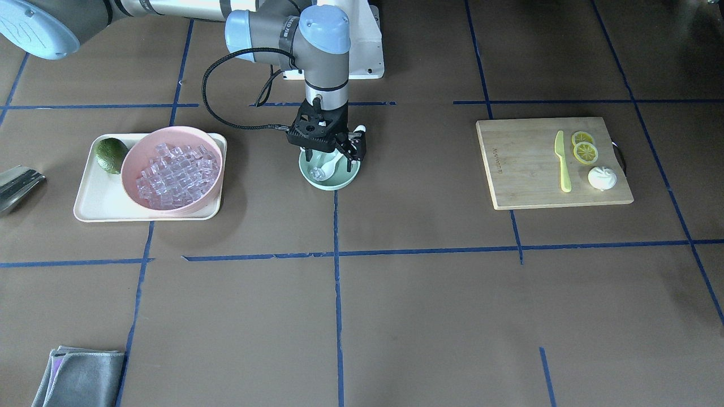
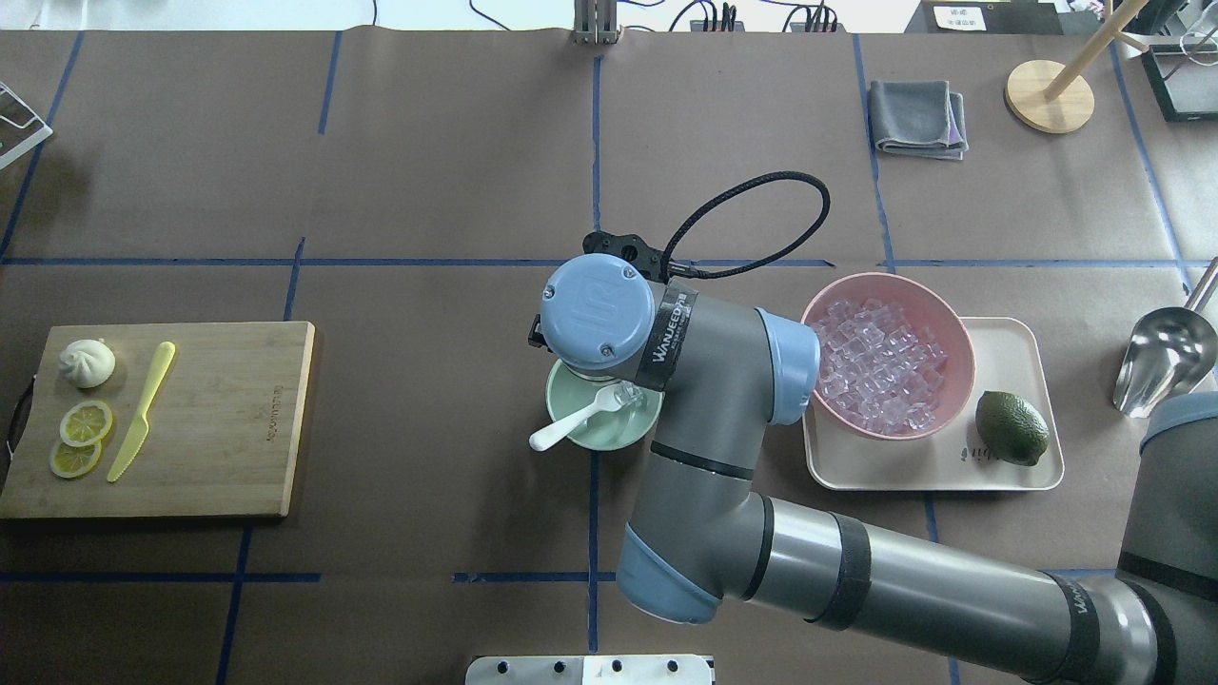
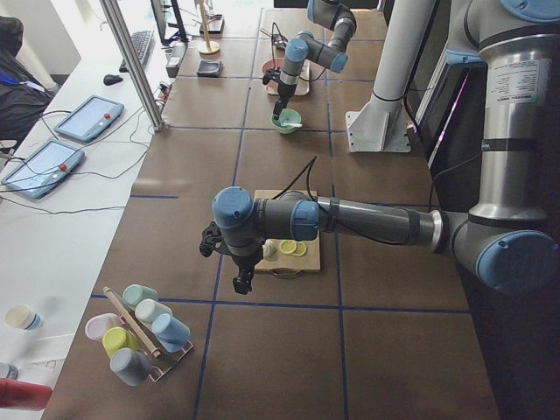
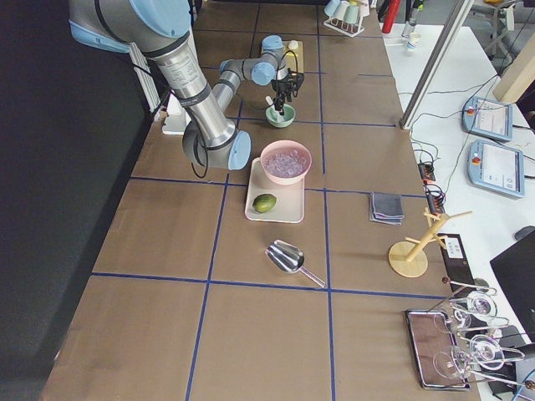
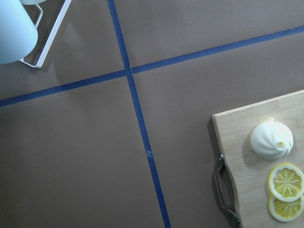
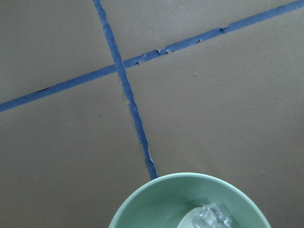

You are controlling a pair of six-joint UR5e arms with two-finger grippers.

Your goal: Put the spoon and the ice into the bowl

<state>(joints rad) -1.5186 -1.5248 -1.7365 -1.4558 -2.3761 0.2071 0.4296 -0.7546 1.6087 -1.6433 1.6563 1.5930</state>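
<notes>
The right arm's fingers [image 1: 350, 163] stood spread directly above the bowl [image 1: 334, 185], where we saw the spoon [image 2: 569, 428] and ice [image 6: 211, 217] lying, handle pointing left.

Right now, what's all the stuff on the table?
Green bowl: one, mint, middle.
Spoon: one, white, in green bowl.
Ice cube: one seen, clear, beside spoon.
Pink bowl: one, on tray, full of clear ice.
Tray: one, cream.
Avocado: one, green, on tray.
Board: one, wooden, holding yellow knife, two lemon slices, white bun.
Cloth: one, grey, operators' side.
Scoop: one, metal, near tray.
Right arm: grey-blue, jaws open over green bowl.
Left arm: grey-blue, beside board.
</notes>
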